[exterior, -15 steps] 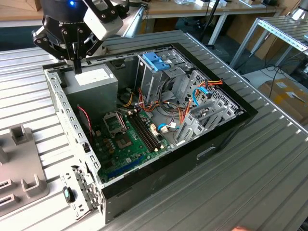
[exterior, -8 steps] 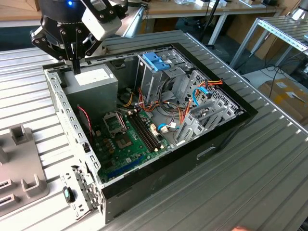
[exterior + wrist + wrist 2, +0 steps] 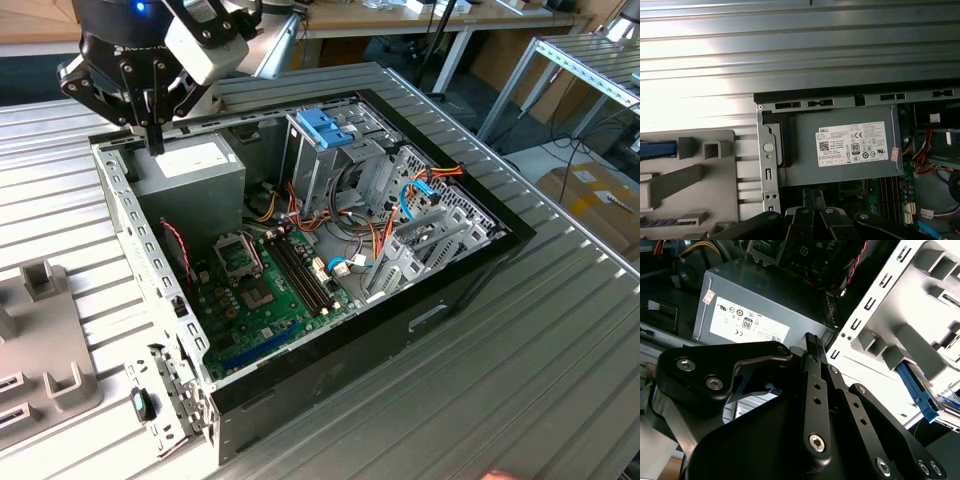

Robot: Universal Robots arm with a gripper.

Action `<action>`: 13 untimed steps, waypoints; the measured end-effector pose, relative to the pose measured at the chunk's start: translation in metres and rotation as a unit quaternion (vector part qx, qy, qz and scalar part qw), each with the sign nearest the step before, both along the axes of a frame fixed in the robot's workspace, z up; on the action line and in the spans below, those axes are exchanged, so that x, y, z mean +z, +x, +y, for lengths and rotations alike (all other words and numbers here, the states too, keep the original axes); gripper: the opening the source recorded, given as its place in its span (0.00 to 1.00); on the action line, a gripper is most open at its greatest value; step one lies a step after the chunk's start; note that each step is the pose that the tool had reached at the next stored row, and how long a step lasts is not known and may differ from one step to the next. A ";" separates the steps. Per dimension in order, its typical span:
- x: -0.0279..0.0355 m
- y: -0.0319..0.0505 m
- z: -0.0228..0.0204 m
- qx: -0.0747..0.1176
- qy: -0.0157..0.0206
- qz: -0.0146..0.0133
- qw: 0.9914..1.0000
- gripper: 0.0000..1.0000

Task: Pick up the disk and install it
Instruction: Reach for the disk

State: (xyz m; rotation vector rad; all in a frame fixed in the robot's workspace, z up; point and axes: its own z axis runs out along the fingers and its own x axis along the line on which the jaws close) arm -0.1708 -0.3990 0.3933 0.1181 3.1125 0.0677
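The gripper (image 3: 155, 138) is held just above the power supply (image 3: 195, 170), at the corner next to the case's side wall. Its 2 fingers (image 3: 803, 222) are seen brought together in the first wrist view, with nothing gripped between them.

The disk (image 3: 657, 148) is seen well apart from the gripper. It is across the side wall from the power supply, outside the computer case (image 3: 450, 290). It is seated in a grey fixture (image 3: 695, 200) that rests on the ribbed metal table (image 3: 560, 330), and 1 blue edge of it is shown. In the second wrist view a blue rail (image 3: 914, 387) is shown among the fixture's grey blocks, beyond the perforated side wall. Whether it belongs to the disk cannot be told.

The case is laid open on the table. Beside the power supply, a green motherboard (image 3: 265, 290) is laid flat on the case floor. Past the power supply, a metal drive cage (image 3: 315, 170) is topped by a blue bracket (image 3: 325, 125). Orange, red and blue cables (image 3: 415, 190) are strung beyond the cage.

The motherboard, cage and cables are laid out in the exterior view, where the near end of the fixture is also seen. The white label on the power supply is brought close in both wrist views.
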 end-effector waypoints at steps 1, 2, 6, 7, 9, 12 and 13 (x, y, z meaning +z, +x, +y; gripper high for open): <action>0.0000 -0.0007 0.0000 0.000 0.000 0.000 1.000 0.11; 0.0000 -0.0015 0.0000 0.000 0.000 0.000 1.000 0.11; 0.0000 -0.0041 0.0000 0.000 0.000 0.000 1.000 0.11; 0.0000 -0.0046 0.0000 0.000 0.000 0.000 1.000 0.11; 0.0000 -0.0059 0.0000 0.000 0.000 0.000 1.000 0.11; 0.0000 -0.0085 0.0000 0.000 0.000 0.000 1.000 0.11; 0.0000 -0.0092 0.0000 0.000 0.000 0.000 1.000 0.11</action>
